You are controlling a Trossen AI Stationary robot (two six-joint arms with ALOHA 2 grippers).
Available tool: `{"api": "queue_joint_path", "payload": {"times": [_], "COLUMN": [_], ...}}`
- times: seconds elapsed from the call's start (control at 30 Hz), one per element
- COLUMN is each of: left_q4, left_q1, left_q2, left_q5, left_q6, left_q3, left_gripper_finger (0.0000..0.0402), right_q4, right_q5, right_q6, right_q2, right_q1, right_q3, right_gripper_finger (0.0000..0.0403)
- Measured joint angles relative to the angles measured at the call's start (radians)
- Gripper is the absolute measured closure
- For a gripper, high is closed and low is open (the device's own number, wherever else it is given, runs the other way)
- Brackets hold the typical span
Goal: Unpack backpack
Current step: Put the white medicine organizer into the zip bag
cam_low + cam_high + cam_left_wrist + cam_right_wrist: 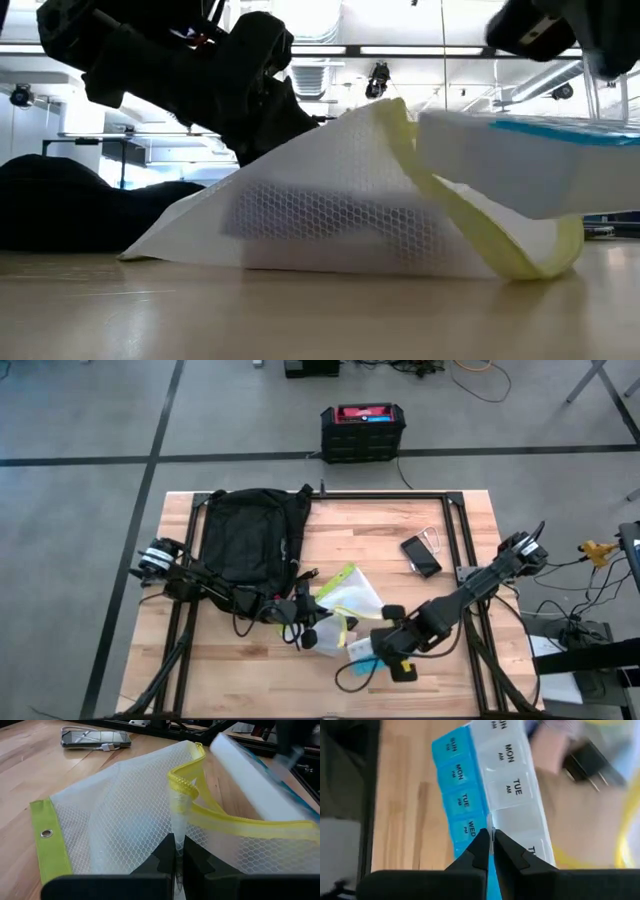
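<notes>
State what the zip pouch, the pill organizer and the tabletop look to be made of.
Zip pouch: soft translucent white mesh, seemingly plastic-coated fabric, going by its honeycomb weave, with a yellow zipper and green edge band; left gripper pinches it.
Pill organizer: rigid plastic, blue and frosted clear lids with printed day labels; right gripper grips it.
Tabletop: pale wood, apparently butcher-block strips, matte.

Your wooden table [400,510] had the black backpack [245,538] lying flat toward its left rear corner, a white mesh pouch [345,600] with yellow-green trim near the middle, and a phone [421,555] with its cable off to the right.
</notes>
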Motion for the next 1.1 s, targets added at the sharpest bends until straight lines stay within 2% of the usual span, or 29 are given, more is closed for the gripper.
{"api": "queue_joint_path", "payload": {"times": [0.27, 0.43, 0.53, 0.67, 0.9, 1.0, 1.1], "left_q4": [0.059, 0.059, 0.059, 0.060, 0.060, 0.061, 0.061], "left_q1": [-0.022, -0.032, -0.037, -0.047, -0.057, -0.057, -0.057], "left_q2": [0.000, 0.000, 0.000, 0.000, 0.000, 0.000, 0.000], "left_q5": [0.000, 0.002, 0.007, 0.036, 0.085, 0.096, 0.097], "left_q6": [0.053, 0.086, 0.121, 0.193, 0.277, 0.283, 0.283], "left_q3": [0.008, 0.034, 0.050, 0.076, 0.107, 0.108, 0.108], "left_gripper_finger": [0.0402, 0.0402, 0.0402, 0.0402, 0.0402, 0.0402, 0.0402], "right_q4": [-0.100, -0.029, 0.035, 0.128, 0.164, 0.225, 0.283], "right_q5": [0.049, 0.086, 0.098, 0.102, 0.108, 0.160, 0.268], "right_q6": [0.316, 0.335, 0.286, 0.140, -0.044, -0.158, -0.246], "right_q2": [-0.019, -0.017, -0.017, -0.017, -0.017, -0.016, -0.016], "right_q1": [-0.002, -0.005, -0.017, -0.036, -0.089, -0.100, -0.101], "right_q3": [-0.004, -0.006, -0.006, -0.006, -0.045, -0.078, -0.104], "right_gripper_finger": [0.0402, 0.0402, 0.0403, 0.0403, 0.0403, 0.0403, 0.0403]}}
